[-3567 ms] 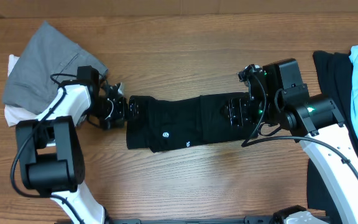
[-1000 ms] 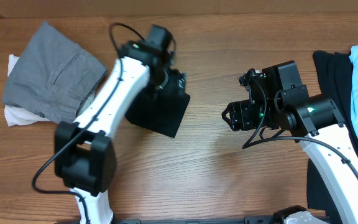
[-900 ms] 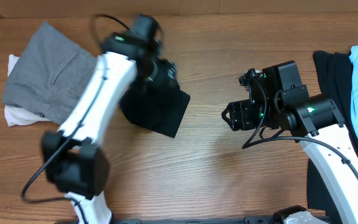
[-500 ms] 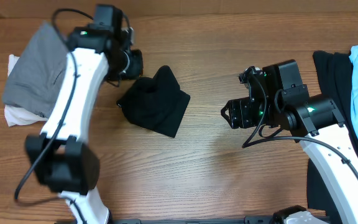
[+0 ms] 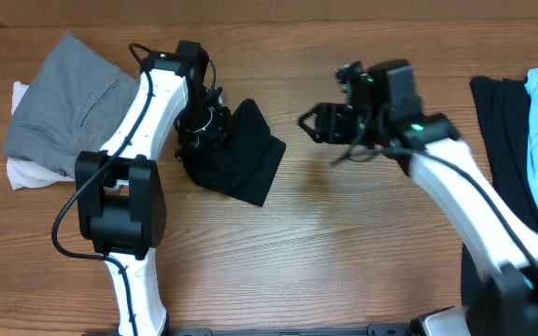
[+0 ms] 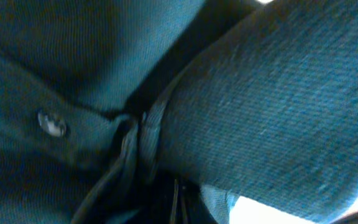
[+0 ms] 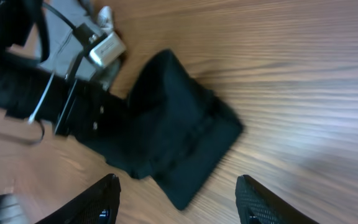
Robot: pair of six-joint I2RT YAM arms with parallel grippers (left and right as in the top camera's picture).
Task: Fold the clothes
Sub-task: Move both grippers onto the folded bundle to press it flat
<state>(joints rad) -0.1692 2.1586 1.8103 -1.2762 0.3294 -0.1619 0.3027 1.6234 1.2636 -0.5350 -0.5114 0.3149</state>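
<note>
Having risen a little, the left gripper (image 5: 204,129) presses into the folded black T-shirt (image 5: 246,166) on the table (image 5: 344,243), its grip unreadable, while the right gripper (image 5: 310,123) hovers nearer, wide open and empty; snagged cloth could pull the fold apart.

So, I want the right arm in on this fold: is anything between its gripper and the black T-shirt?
Nothing visible. Only bare table lies between the open right gripper and the black T-shirt. The left gripper sits on the shirt's far, left side.
</note>
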